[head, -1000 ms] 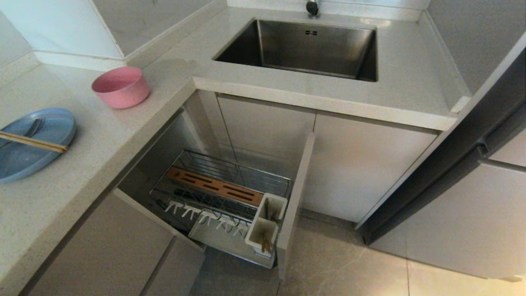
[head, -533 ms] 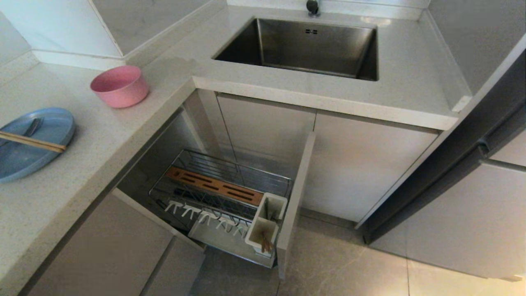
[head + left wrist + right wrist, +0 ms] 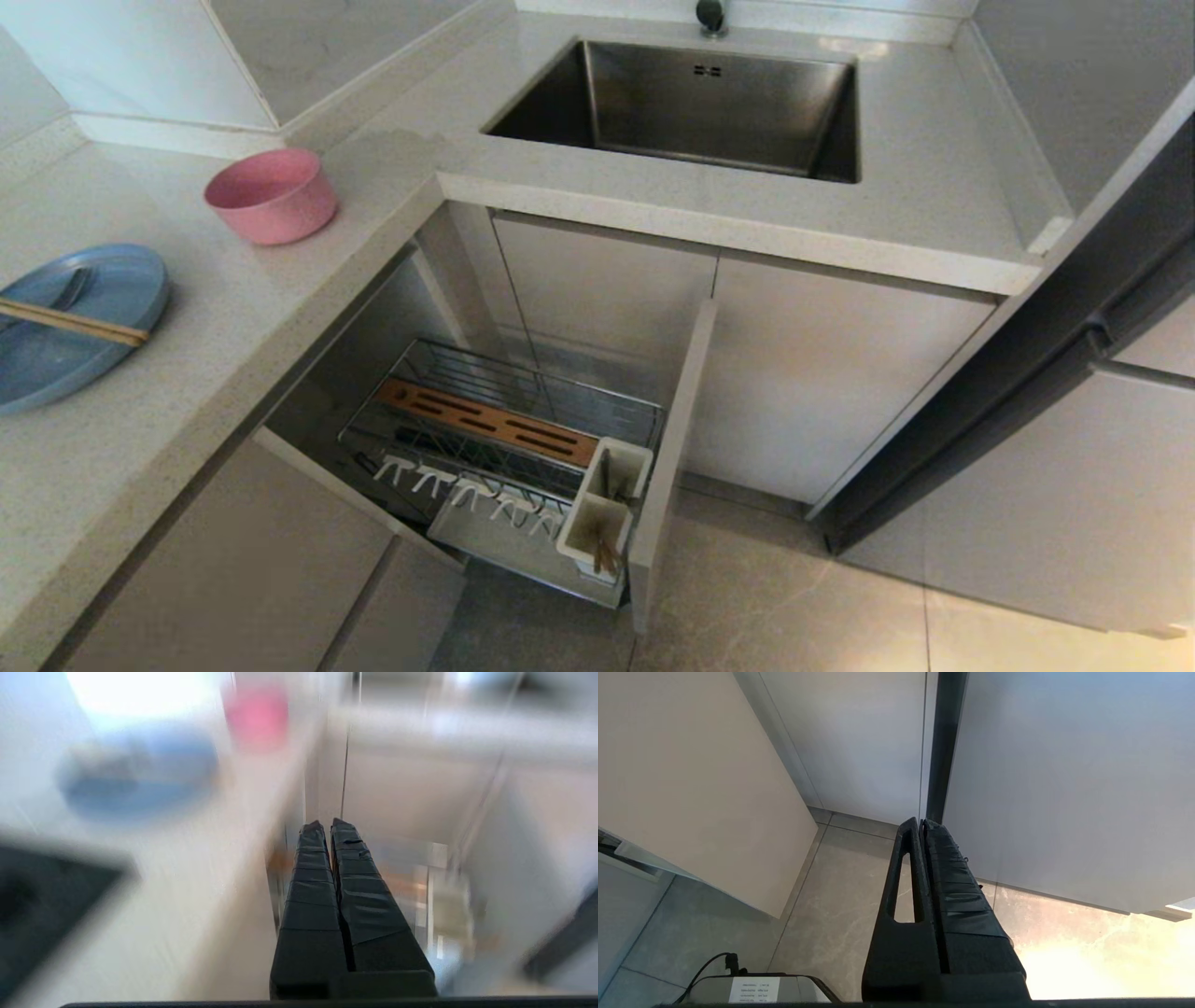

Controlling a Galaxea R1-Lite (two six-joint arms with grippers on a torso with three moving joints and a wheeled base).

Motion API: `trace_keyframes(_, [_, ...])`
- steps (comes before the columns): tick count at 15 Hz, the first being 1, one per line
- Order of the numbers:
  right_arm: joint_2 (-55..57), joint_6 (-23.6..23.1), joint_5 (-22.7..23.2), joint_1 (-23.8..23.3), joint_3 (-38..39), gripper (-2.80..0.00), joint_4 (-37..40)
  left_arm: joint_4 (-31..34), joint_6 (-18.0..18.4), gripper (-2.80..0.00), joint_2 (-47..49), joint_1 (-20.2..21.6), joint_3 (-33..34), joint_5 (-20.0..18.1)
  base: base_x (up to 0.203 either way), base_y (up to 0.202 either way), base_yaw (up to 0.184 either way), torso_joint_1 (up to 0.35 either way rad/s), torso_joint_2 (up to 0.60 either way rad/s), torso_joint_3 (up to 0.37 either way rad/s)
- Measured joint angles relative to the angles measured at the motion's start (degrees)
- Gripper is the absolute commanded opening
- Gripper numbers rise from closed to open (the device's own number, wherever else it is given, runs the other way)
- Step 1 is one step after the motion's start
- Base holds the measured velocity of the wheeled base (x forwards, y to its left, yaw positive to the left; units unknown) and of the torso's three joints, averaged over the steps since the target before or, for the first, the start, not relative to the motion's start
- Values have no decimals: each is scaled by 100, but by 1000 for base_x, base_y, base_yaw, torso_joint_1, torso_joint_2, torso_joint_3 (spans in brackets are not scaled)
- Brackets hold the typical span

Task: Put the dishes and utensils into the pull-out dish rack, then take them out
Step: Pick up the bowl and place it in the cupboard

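A kitchen corner: a pale speckled stone bench [image 3: 280, 308] wraps in an L round an open lower cabinet, over grey marbled floor tiles [image 3: 794, 607].

The left claw [image 3: 327, 826] has its two black ribbed fingers [image 3: 310, 882] pressed together, gripping nothing; it points out level over the bench edge, with blurred blue and pink shapes beyond its tips. The right claw [image 3: 920, 822] is likewise closed and empty, its slotted black fingers [image 3: 957, 891] pointing out level above the floor tiles in front of flat grey cabinet doors [image 3: 1064, 788]. Neither arm appears in the head view.

On the bench's left run lies the wide, shallow pale-blue round plate [image 3: 103, 327], matte, cut off by the picture's left edge. Across it rest the thin light-wood chopsticks [image 3: 79, 322], side by side, and beneath them the slim silver metal fork [image 3: 70, 291], its tines on the plate's floor. Farther back, near the corner and well apart from the plate, stands the small pink round bowl [image 3: 271, 196], upright.

Below, the chrome wire pull-out dish rack [image 3: 504, 439] is drawn out, with a slotted wooden strip [image 3: 485, 422], a row of white plastic prongs [image 3: 467, 485] and white utensil cups [image 3: 605, 509] against its beige front panel [image 3: 672, 448]. Behind, a rectangular brushed-steel sink [image 3: 700, 107] is set into the bench.
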Motion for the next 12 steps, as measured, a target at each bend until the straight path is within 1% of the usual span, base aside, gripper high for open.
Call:
trace_keyframes(3, [0,0,1,0,0,-280,0,90,2,-280,617,-11,-1533,2,0,0,0,0,0,0])
trace_keyframes(6, [0,1,0,0,0,-280,0,98,-5,-280,1697,-17,-3067,21,0,0,0,0,0,0])
trace_keyframes(8, [0,1,0,0,0,-280,0,53,-8,-280,2519,-16,-3922,39,0,0,0,0,0,0])
trace_keyframes(12, [0,1,0,0,0,-280,0,-10,-54,-280,4238,-13,-5391,61,0,0,0,0,0,0])
